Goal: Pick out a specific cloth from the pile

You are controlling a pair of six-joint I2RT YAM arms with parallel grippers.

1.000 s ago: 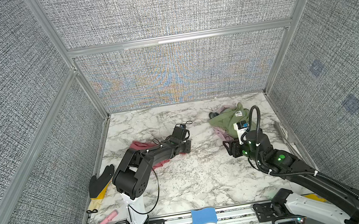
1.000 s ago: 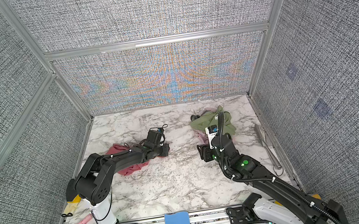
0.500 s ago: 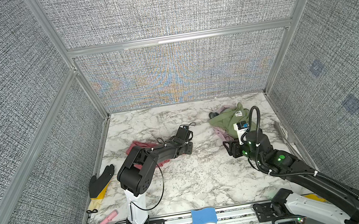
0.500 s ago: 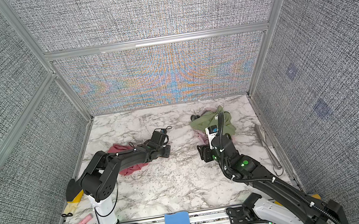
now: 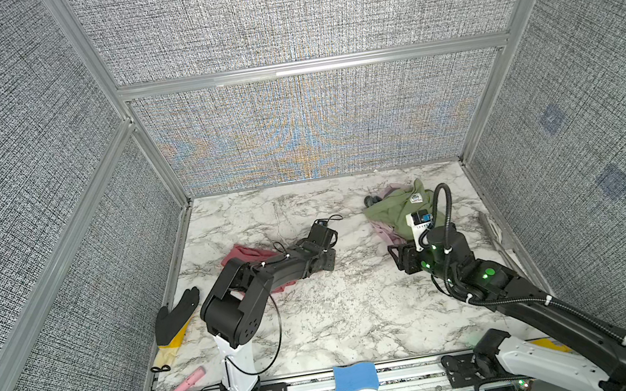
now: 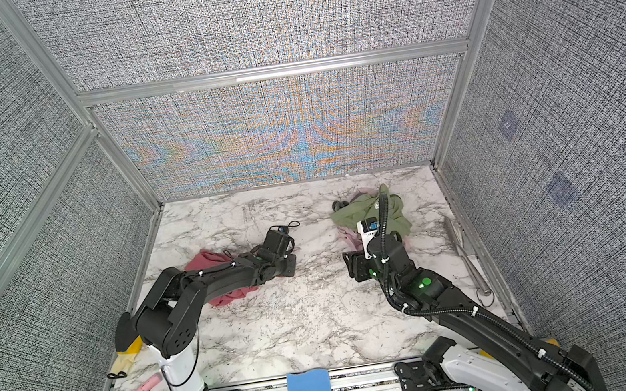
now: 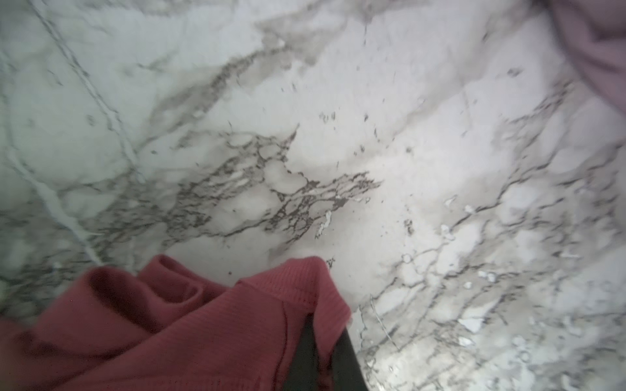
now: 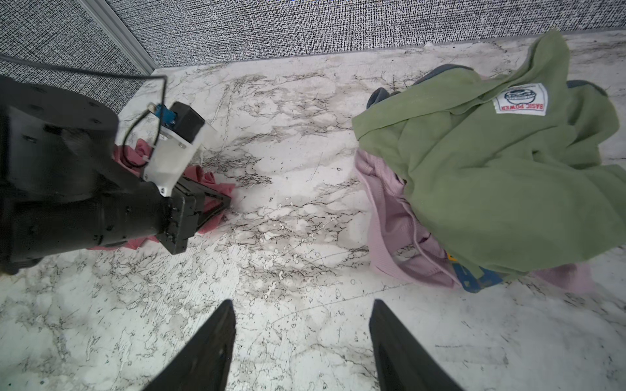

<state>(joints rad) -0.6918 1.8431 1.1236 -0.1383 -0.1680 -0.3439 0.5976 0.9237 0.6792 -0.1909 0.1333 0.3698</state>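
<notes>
Across the bench (image 5: pixel 343 326) the left arm (image 5: pixel 272 272) has stretched further toward the middle, and its grip has closed. The pile (image 5: pixel 389 210) sits at the far right. The cloth (image 5: pixel 242 253) lies left of centre, well apart from it. The left fingers (image 8: pixel 216 204) are clamped on the cloth's edge. The right fingers (image 8: pixel 210 348) stand apart over bare bench beside the pile. The grasp seems made. Next comes a lift clear, without letting that thin pinch slip.

The cloth (image 5: pixel 242 253), dusty rose-red, lies crumpled on the desk (image 5: pixel 341 310) left of centre, one edge pinched in the left hand (image 7: pixel 325 352). Well apart at the far right, the pile (image 5: pixel 393 209) is an olive-green garment (image 8: pixel 491 176) with a white label (image 8: pixel 520 100), draped over a pale pink piece (image 8: pixel 393 216) and a dark grey piece (image 8: pixel 381 94).
</notes>
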